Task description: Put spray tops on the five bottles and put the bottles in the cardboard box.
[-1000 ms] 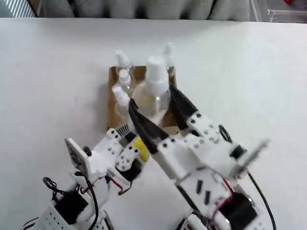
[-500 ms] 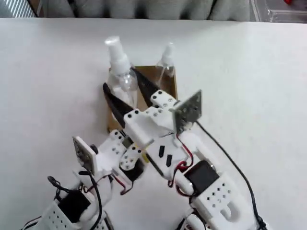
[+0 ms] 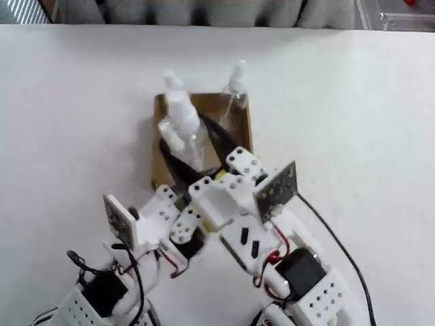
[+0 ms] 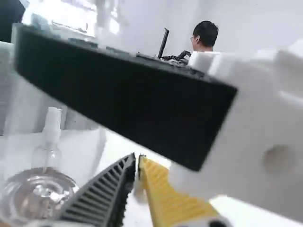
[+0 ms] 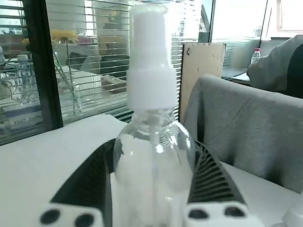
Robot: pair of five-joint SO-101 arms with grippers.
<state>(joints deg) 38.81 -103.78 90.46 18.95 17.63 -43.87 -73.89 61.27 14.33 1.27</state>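
In the high view, a brown cardboard box (image 3: 158, 139) is seen on the white table (image 3: 353, 102). The right gripper (image 3: 182, 129) is placed over the box. Its black fingers (image 3: 217, 139) are clamped on either side of a clear plastic bottle with a white spray top (image 3: 181, 110), which is held upright. Whether the bottle touches the box floor cannot be told. A second clear bottle (image 3: 172, 84) and a third clear bottle (image 3: 235, 85), both spray-topped, are seen at the box's far corners.

In the left wrist view, the left gripper (image 4: 136, 170) is shown with its black toothed finger and yellow finger pressed together, nothing between them. A clear capped bottle (image 4: 47, 161) is seen beyond.

In the right wrist view, the held bottle (image 5: 151, 156) is gripped at its rounded body between the right gripper's (image 5: 154, 189) two black fingers.
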